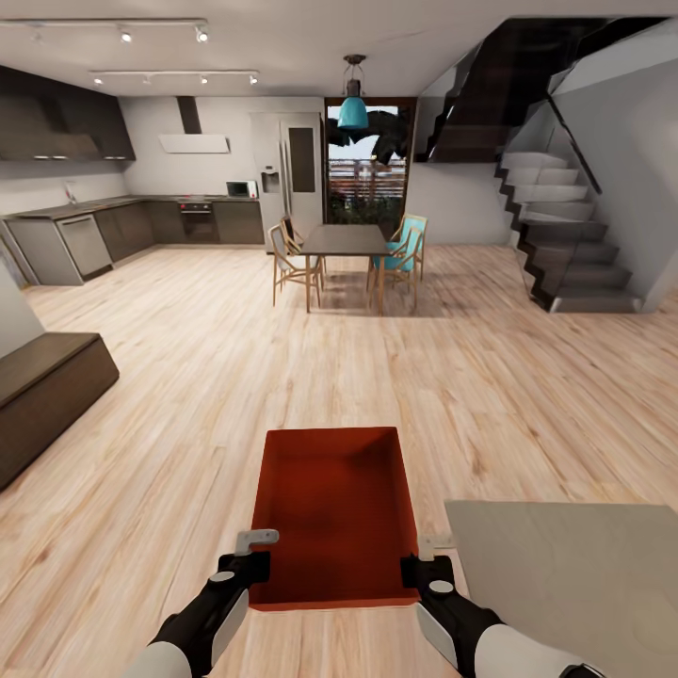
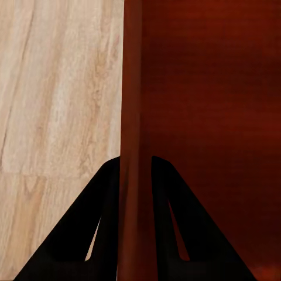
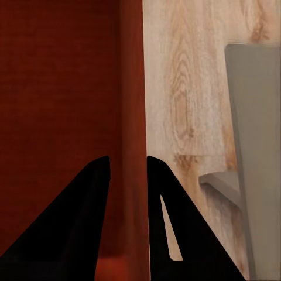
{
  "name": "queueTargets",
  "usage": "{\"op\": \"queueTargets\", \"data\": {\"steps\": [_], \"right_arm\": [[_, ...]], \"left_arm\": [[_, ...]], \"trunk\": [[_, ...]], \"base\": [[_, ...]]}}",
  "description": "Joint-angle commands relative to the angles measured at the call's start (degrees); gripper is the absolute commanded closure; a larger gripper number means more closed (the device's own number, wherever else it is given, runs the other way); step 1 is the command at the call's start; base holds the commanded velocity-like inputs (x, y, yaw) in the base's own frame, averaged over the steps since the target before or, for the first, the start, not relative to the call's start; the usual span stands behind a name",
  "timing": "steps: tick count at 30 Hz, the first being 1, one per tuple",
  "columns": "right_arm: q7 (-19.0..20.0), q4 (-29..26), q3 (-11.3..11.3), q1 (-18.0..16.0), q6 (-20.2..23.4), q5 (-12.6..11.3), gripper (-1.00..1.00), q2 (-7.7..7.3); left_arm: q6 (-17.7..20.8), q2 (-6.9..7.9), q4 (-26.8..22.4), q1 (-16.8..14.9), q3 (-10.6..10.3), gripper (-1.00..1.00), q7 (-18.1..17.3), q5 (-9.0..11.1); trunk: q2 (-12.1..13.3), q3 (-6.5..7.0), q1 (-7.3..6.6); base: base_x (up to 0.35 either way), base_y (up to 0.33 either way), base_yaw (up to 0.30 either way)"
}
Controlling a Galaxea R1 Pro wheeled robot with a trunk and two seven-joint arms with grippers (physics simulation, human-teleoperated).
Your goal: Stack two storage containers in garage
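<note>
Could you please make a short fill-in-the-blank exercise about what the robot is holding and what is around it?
1. The container gripped by the left hand and the right hand is ____ in colour.
2. Each hand clamps one side ____ of the container between its fingers.
3. The floor under the container is made of light ____ planks.
4. The lamp hanging above the dining table is ____.

Missing words: orange-red; wall; wood; blue
</note>
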Motion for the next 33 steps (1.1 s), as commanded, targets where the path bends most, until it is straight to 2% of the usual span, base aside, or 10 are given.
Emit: {"op": "queueTargets", "data": {"steps": [1,33], "right_arm": [[-0.4,0.9,0.7,0.0,-0.4,-0.5,1.00,-1.68],[-0.4,0.9,0.8,0.0,-0.4,-0.5,1.00,-1.68]], "left_arm": [[0.4,0.08,-0.2,-0.1,0.6,1.00,0.8,-0.7],[0.4,0.09,-0.3,-0.1,0.6,1.00,0.8,-0.7]], "trunk": [[0.0,-0.05,0.04],[0.0,-0.05,0.04]], "base": [[0.322,0.000,0.000],[0.322,0.000,0.000]]}}
